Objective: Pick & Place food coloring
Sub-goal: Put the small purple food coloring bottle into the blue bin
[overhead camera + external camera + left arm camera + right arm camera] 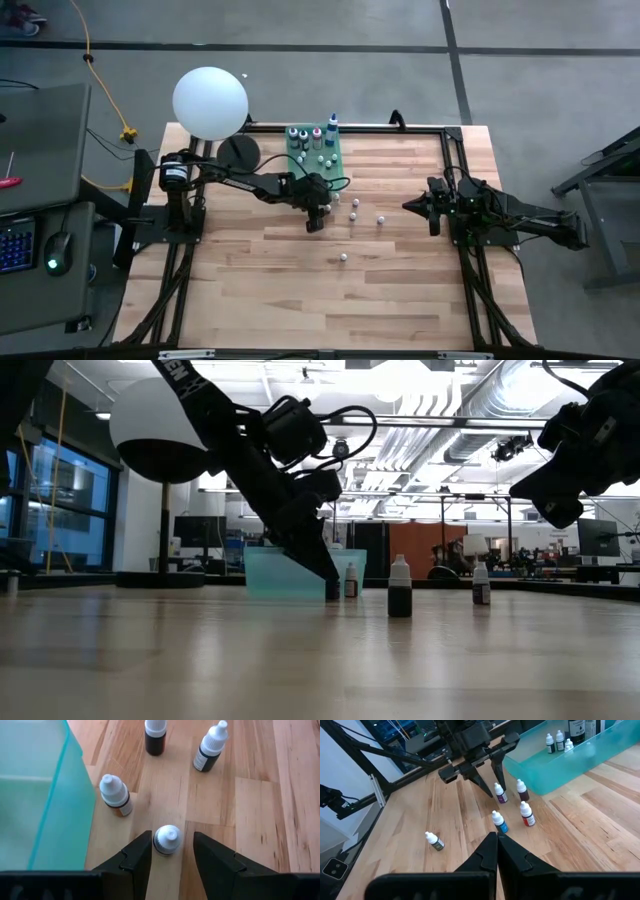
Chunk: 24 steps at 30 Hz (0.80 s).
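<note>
My left jaws (168, 857) were lowered to the wooden worktop (400, 290), part open, one finger on each side of a small white-capped bottle (166, 840). The bottle stood upright, cap up, in the gap; I could not tell whether the fingers touched it. It sat just beside the green tray (45, 800), near the worktop's middle.

My wrist camera showed three more bottles beyond it, all upright: one with a reddish body (116, 796) next to the tray wall, one dark (155, 736), and one dark with a label (211, 748) whose writing was too small to read.

My right jaws (496, 842) were shut on nothing, held above the worktop at its right side. From there I counted five loose bottles: four standing near the left jaws, among them a blue one (499, 822) and a red one (526, 814), and one apart (434, 841), upright. More bottles stood inside the tray; I could not count them surely.

A white ball lamp (209, 101) stood at the worktop's far left corner.
</note>
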{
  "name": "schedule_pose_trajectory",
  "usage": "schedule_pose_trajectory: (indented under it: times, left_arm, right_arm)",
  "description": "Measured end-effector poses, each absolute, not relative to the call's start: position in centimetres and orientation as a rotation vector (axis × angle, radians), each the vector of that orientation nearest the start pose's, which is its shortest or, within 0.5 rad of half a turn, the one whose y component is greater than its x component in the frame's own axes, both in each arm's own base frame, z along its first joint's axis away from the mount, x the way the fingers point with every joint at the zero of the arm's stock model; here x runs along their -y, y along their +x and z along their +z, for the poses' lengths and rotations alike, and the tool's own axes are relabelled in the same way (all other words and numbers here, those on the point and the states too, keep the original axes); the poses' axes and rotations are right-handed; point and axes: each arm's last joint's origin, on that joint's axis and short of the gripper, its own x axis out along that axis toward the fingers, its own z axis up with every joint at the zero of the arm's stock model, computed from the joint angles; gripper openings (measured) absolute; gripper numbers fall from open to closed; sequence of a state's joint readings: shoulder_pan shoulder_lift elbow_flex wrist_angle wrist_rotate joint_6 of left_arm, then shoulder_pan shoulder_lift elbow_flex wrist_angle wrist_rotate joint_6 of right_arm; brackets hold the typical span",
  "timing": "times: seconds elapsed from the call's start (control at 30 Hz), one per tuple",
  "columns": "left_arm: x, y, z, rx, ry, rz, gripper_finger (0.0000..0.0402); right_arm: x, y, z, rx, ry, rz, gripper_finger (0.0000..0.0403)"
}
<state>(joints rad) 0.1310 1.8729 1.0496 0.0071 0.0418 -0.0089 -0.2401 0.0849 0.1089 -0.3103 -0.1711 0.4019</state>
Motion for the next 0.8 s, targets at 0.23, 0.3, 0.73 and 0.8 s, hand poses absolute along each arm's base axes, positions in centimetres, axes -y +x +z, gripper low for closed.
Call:
schedule_pose_trajectory:
  times: [0.23,0.3,0.73,0.8]
  left_arm:
    - [-4.79,37.27,14.70,-0.814,-0.083,0.090,0.0143]
    - [-4.81,37.43,14.91,-0.806,-0.084,0.090,0.0142]
    - [-4.85,37.64,15.48,-0.825,-0.074,0.091,0.0046]
    - [-4.85,37.57,15.46,-0.835,-0.074,0.092,0.0044]
  right_arm:
    - [1.73,9.13,16.46,-0.263,0.456,-0.124,0.0000]
    - [1.73,9.13,16.46,-0.263,0.457,-0.125,0.0000]
    - [1.73,9.13,16.46,-0.263,0.457,-0.124,0.0000]
    - [1.72,9.13,16.46,-0.263,0.457,-0.124,0.0000]
